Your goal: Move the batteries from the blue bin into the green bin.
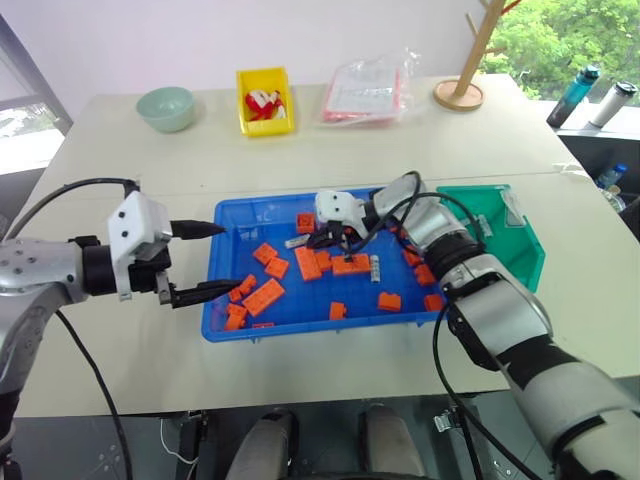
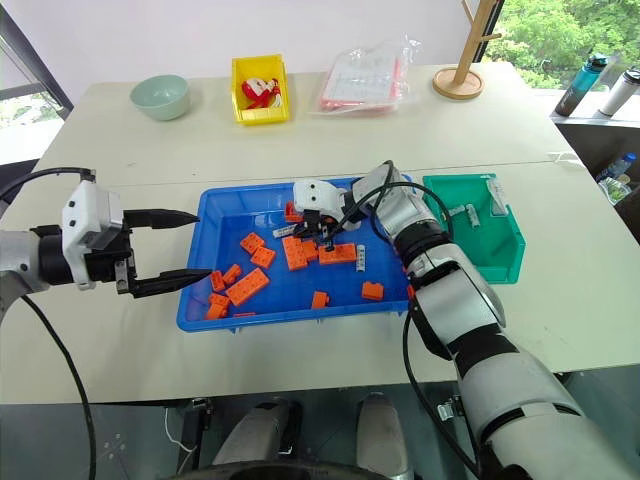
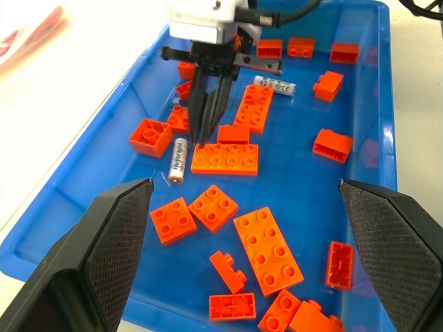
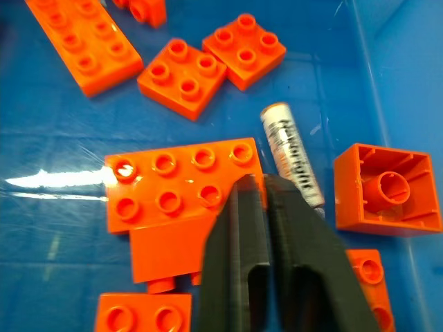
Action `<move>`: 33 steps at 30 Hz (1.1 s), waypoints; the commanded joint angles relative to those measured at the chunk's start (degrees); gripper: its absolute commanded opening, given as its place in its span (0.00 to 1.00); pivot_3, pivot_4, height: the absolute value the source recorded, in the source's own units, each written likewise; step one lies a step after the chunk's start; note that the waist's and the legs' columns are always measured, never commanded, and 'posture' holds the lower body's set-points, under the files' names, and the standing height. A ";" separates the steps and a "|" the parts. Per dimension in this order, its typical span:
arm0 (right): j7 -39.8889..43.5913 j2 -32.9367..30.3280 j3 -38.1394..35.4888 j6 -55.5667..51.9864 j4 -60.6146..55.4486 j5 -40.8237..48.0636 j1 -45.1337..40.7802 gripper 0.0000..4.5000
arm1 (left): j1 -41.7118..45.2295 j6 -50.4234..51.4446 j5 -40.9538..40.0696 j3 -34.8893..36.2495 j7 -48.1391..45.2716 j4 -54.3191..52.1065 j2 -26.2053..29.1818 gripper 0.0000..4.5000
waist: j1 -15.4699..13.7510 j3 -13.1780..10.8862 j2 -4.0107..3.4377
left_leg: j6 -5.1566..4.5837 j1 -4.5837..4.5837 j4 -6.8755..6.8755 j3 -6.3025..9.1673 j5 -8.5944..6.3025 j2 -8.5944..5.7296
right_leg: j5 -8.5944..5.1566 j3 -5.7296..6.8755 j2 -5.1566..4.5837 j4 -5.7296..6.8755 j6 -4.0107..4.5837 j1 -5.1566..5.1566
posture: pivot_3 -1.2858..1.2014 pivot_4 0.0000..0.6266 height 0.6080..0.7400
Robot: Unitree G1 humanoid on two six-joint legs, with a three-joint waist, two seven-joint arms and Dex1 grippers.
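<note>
1. A robot test room or lab: a plain pale table [image 1: 300,160] laid out with sorting props, such as a yellow bin [image 1: 265,100] and a bowl [image 1: 166,108].
2. Large windows [image 1: 560,40] show trees outside; water bottles [image 1: 590,95] stand on the sill.

Daylight was bright and even. Glare streaked the blue bin [image 4: 48,181] floor at centre left. The frame's foreground fingers [image 4: 239,277] looked soft.

Orange bricks [image 3: 268,250] crowd the blue bin [image 1: 228,222], leaving bare floor mainly along its far-left part. One battery [image 3: 178,159] lies hemmed between a flat brick [image 3: 225,158] and a small one [image 3: 151,137]. The right gripper [image 3: 205,131], fingers nearly together, stands over that flat brick. The green bin [image 1: 528,262] is mostly open inside.
</note>
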State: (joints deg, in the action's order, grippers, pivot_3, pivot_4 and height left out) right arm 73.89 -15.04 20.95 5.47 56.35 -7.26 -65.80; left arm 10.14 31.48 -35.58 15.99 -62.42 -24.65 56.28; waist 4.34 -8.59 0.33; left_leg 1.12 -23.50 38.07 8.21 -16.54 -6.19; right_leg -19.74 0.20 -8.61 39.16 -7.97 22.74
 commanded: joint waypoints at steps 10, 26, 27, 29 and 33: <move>-4.62 4.82 -2.70 2.70 4.46 -0.11 -7.12 0.56 | 2.21 -2.70 0.80 -1.03 -0.43 2.17 0.12 1.00 | 0.41 -0.01 -0.01 | 0.00 0.01 0.00 0.01 0.00 0.01 | 0.00 0.00 0.00 0.05 0.00 0.03 | 0.52 0.24 0.84; -11.20 8.72 -0.54 8.26 12.41 -6.65 -5.37 0.56 | -0.47 -1.58 -0.34 2.13 0.86 -0.23 0.84 1.00 | 1.93 0.00 -0.01 | 0.02 0.01 0.01 0.04 0.01 0.01 | 0.00 0.00 0.01 0.10 0.00 0.07 | 0.52 0.24 0.84; -11.49 8.93 -0.70 8.04 12.65 -6.69 -5.48 0.56 | -0.52 -1.55 -0.36 2.15 0.95 -0.28 0.84 1.00 | 1.89 0.00 -0.01 | 0.02 0.02 0.01 0.04 0.01 0.01 | 0.00 0.00 0.02 0.10 0.00 0.06 | 0.52 0.24 0.84; -11.87 9.21 -0.93 7.75 12.99 -6.81 -5.77 0.56 | -0.62 -1.56 -0.38 2.14 1.15 -0.38 0.82 1.00 | 1.87 0.00 -0.02 | 0.02 0.03 0.00 0.05 0.01 0.01 | 0.00 0.00 0.02 0.10 0.00 0.05 | 0.52 0.24 0.84; -11.19 9.19 -0.53 6.26 13.51 -7.50 -6.35 0.56 | -0.70 -1.66 -0.38 2.15 1.46 -0.48 0.66 1.00 | 1.84 0.00 -0.02 | 0.02 0.03 0.00 0.06 0.01 0.01 | 0.00 0.00 0.02 0.10 0.00 0.05 | 0.52 0.24 0.84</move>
State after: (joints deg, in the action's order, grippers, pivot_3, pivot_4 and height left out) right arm 62.24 -6.01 20.11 12.66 69.11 -13.72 -71.01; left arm 9.28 29.92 -35.53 16.50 -61.19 -23.75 56.28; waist 6.18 -8.59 0.31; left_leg 1.14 -23.47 38.08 8.27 -16.53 -6.19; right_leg -19.74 0.20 -8.59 39.26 -7.97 22.79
